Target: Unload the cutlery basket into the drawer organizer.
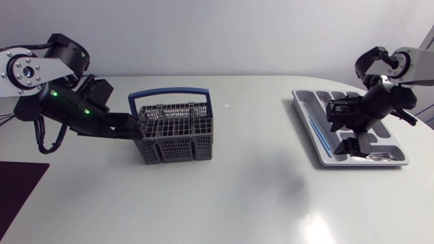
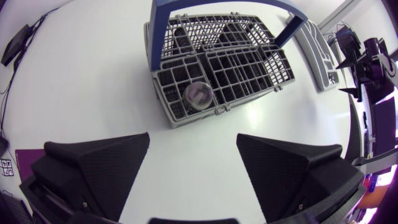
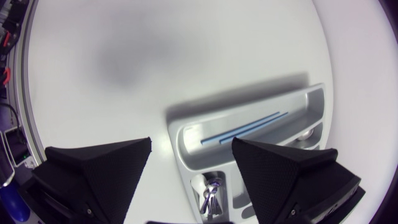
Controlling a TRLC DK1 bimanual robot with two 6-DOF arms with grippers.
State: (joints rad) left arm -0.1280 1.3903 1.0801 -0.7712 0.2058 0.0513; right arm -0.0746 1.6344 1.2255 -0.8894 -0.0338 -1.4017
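Both jaws gaping, empty: left facing basket (image 2: 217,68) holding round object (image 2: 198,94) unseen overhead, right over organizer (image 3: 184,140).

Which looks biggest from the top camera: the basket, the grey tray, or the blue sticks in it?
1. Drawer organizer: widest, though the right arm covers part of it.
2. Cutlery basket: close behind, somewhat narrower.
3. Blue sticks: by far the smallest, just thin lines.
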